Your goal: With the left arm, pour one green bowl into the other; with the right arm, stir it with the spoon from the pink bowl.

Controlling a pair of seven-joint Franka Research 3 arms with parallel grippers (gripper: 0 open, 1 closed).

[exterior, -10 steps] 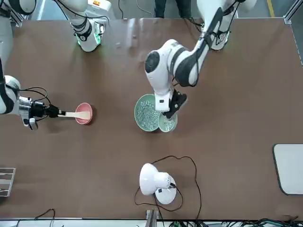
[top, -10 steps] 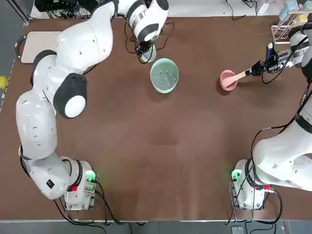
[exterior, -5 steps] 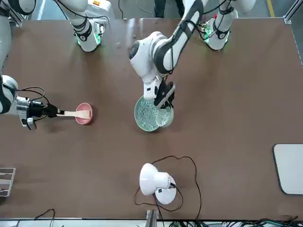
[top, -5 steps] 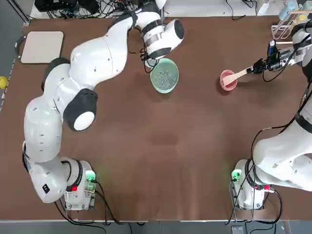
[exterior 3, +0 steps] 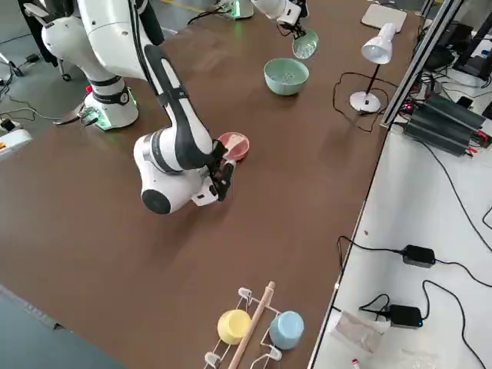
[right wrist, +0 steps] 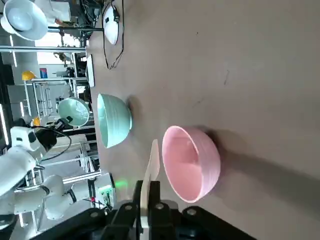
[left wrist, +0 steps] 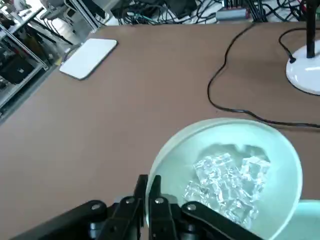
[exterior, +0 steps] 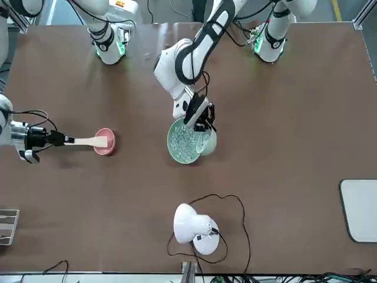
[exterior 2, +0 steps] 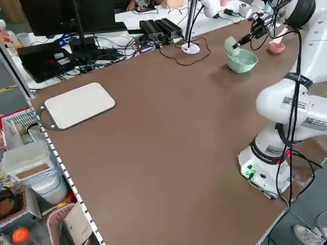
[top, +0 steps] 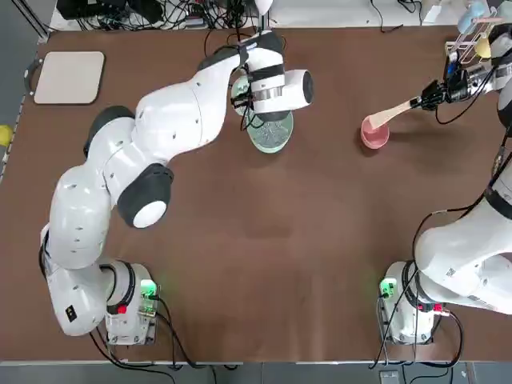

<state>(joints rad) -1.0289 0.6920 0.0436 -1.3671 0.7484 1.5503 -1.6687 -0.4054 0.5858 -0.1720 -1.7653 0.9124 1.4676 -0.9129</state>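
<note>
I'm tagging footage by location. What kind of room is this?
Probably a robotics lab: two white arms bolted to a brown table, cables and power bricks along the edge, and metal shelving behind.

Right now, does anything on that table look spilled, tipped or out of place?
Nothing looks spilled. The small green bowl is tipped on its side above the wide green bowl, but the left gripper holds it there by the rim. The spoon slants up from the pink bowl, held by the right gripper.

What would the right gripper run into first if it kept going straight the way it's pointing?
Probably the pink bowl: the right gripper, shut on the spoon, points along the handle toward it, though height is unclear.
</note>
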